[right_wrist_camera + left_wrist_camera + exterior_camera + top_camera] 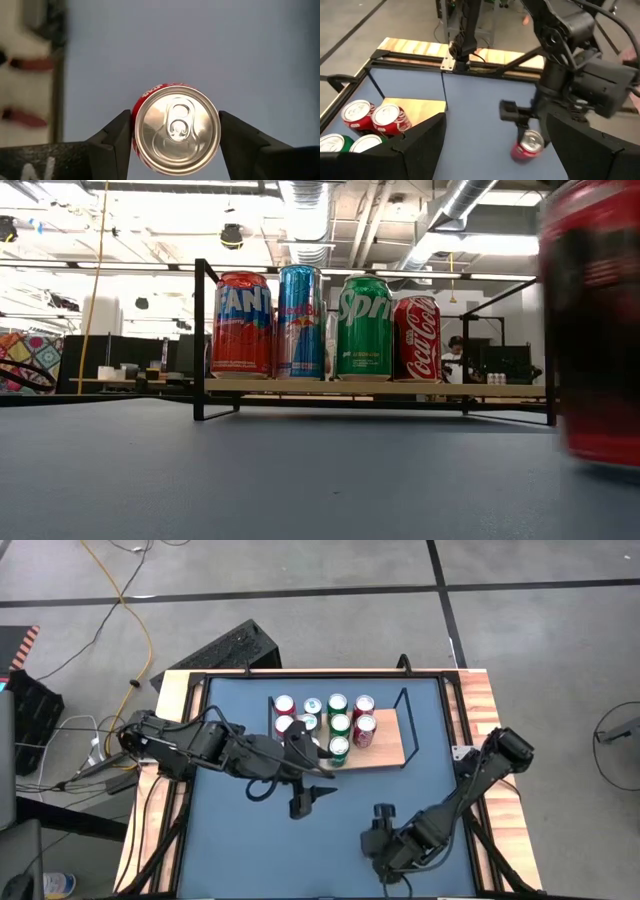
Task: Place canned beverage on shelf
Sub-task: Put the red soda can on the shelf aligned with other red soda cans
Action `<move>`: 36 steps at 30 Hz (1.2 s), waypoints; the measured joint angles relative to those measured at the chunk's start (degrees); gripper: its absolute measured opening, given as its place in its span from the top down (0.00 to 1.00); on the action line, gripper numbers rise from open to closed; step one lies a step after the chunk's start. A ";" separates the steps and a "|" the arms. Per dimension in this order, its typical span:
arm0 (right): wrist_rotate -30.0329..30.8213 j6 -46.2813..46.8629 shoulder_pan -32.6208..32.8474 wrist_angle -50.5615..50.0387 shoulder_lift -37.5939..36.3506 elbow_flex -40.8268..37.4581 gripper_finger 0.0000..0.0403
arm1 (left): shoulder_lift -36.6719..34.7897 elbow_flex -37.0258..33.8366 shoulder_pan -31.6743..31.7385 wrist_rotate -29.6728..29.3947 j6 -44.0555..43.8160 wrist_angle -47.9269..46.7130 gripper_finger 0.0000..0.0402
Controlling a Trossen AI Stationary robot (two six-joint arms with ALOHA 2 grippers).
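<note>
With the right gripper point(175, 135) jaws closed on the upright red can point(175, 131), you are holding it just above the table; left gripper point(305, 802) jaws are standing wide.

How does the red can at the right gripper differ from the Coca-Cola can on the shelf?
The red can is held just above the blue tabletop, between the right gripper's fingers; the Coca-Cola can stands on the shelf, beside the Sprite can, untouched. Both are upright and red.

Cans point(325, 722) stand in rows on the shelf point(386, 740) at the desk's point(220, 840) rear; one can point(527, 145) is held apart, nearer the front.
</note>
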 joint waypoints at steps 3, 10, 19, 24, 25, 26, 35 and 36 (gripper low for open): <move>2.57 6.77 -1.12 -0.08 0.03 -0.05 0.43 | -0.29 0.19 -0.09 1.71 1.32 -1.02 0.18; 5.10 17.58 -4.15 -0.49 0.03 -0.05 0.43 | -2.16 0.37 -1.51 3.91 5.24 -2.03 0.18; 8.31 23.15 -6.58 -0.59 0.01 -0.05 0.43 | -3.54 0.37 -5.91 3.70 8.53 -5.57 0.18; 10.23 22.57 -7.24 -0.49 -0.01 -0.01 0.43 | -3.56 -1.55 -8.41 0.87 8.52 -5.76 0.18; 9.91 22.12 -7.45 -0.66 -0.01 -0.01 0.43 | -3.56 -2.26 -8.78 0.69 8.44 -5.66 0.18; 9.16 21.49 -7.77 -0.62 -0.01 -0.01 0.43 | -3.56 -3.16 -9.04 0.70 8.44 -5.38 0.18; 7.04 18.69 -9.62 0.13 -0.10 0.10 0.33 | -3.54 -12.34 -9.03 1.94 7.45 -0.62 0.18; 7.06 18.19 -9.64 0.24 -0.20 0.20 0.32 | -3.53 -13.31 -9.01 2.23 7.41 0.14 0.18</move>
